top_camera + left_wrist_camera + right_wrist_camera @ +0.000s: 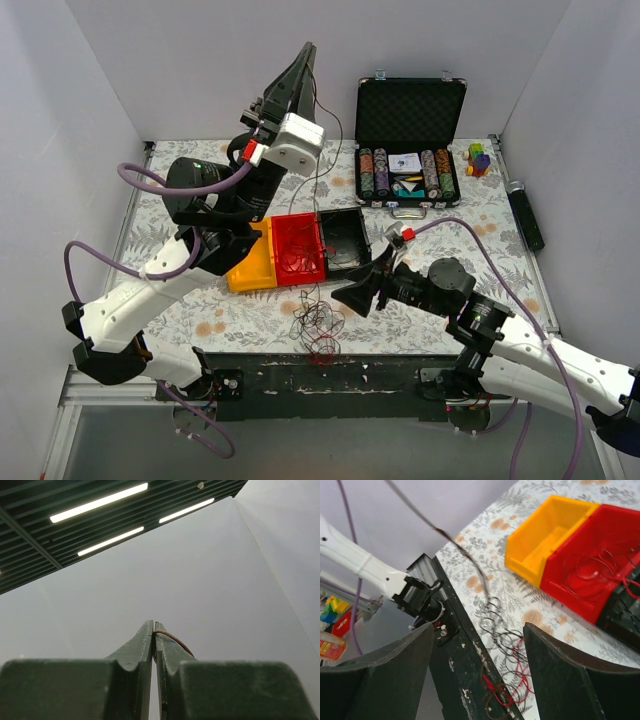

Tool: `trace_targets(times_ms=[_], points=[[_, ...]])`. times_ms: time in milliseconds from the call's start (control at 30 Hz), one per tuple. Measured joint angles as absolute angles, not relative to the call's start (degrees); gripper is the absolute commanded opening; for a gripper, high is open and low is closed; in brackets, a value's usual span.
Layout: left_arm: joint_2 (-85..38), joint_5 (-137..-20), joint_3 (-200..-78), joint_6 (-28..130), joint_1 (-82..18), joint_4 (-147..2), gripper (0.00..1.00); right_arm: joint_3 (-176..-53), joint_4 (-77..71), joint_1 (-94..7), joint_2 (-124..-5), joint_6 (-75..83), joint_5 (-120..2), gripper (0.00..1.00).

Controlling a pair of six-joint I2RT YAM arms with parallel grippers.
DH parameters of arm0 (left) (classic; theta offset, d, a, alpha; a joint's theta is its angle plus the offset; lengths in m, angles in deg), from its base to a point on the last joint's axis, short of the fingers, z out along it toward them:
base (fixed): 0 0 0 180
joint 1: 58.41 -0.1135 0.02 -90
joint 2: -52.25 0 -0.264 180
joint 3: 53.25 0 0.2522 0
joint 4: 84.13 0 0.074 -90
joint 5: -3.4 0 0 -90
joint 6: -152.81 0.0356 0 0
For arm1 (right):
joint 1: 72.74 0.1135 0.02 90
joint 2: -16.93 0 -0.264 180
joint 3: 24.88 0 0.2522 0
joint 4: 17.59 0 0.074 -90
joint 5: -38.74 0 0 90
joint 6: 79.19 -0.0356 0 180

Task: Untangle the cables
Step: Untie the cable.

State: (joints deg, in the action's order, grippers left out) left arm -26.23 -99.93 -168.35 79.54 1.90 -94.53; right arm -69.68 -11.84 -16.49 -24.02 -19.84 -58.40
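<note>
The cables [315, 325] lie as a loose tangle of black and red loops at the table's front edge; some brown and red loops spill over the dark edge rail [470, 680]. My left gripper [305, 55] is raised high, pointing up, and is shut on one thin brown strand [172, 637]. That strand [338, 130] runs down to the tangle and crosses the right wrist view [445, 534]. My right gripper [352, 285] hangs open just right of the tangle. In its own view the right gripper [479, 630] has the tangle [507, 655] framed between its fingers without touching it.
A yellow bin [250, 265], a red bin [298, 248] holding red wire, and a black bin [345, 238] stand in a row behind the tangle. An open poker chip case [408, 150] sits at the back. Coloured blocks [480, 160] and a dark cylinder [527, 215] are at the right.
</note>
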Motion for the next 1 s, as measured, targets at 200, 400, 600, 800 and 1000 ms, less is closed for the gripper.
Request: trace_targets(times_ms=[200,400,600,800,1000], points=[[-26.14,-99.45,-167.85,79.78,1.90,-94.01,0.05,-73.92,-15.30,-9.69,-30.27,-16.15,-56.65,0.78],[-26.07,-99.34,-167.87,80.19,2.41,-93.88,0.06,-79.26,-15.36,-5.08,-38.47,-10.93,-44.50,0.69],[-26.07,-99.07,-168.83,81.51,4.90,-92.96,0.07,-81.47,-16.17,-5.04,-44.15,-8.48,-36.87,0.67],[-26.07,-99.01,-171.93,83.21,7.48,-92.37,0.07,-79.19,-16.67,-4.31,-47.91,-9.61,-35.87,0.66],[-26.75,-98.99,-178.38,84.72,9.23,-91.39,0.08,-70.49,-17.48,-4.01,-48.98,-14.71,-35.19,0.64]])
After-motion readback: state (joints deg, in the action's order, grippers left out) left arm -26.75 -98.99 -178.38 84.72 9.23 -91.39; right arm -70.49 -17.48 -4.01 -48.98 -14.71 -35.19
